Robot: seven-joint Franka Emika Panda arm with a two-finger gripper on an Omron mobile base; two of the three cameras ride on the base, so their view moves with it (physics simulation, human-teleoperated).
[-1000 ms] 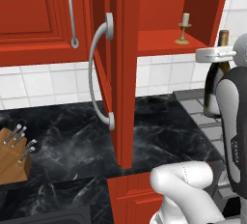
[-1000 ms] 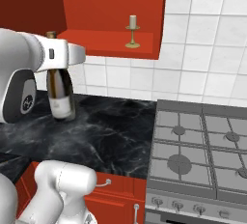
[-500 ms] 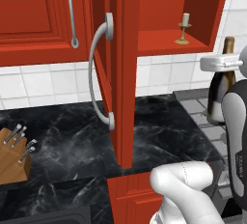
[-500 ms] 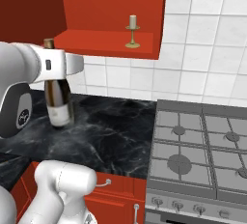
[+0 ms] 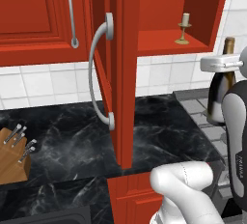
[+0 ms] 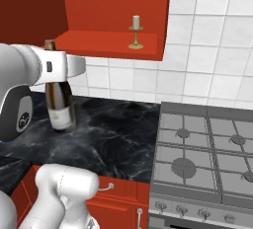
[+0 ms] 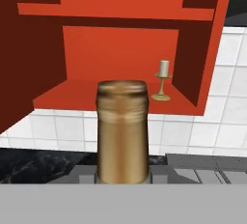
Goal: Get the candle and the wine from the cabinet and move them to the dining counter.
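While held aloft: wine (image 6: 59,107) hangs upright above the worktop (image 6: 108,134)
Fingers: clamped on wine neck
Candle (image 5: 184,27): on cabinet (image 5: 159,10) shelf

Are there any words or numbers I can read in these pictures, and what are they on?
No text can be read.
The pale label on the dark glass wine bottle looks blank.
The small dark marks on the robot's white arm are too small to read.

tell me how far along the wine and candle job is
Done: the cabinet is open and the wine is out of it. In hand: the pincer grips the bottle's neck, above the worktop. Left: the candle sits on the cabinet shelf, and nothing has reached the dining counter.
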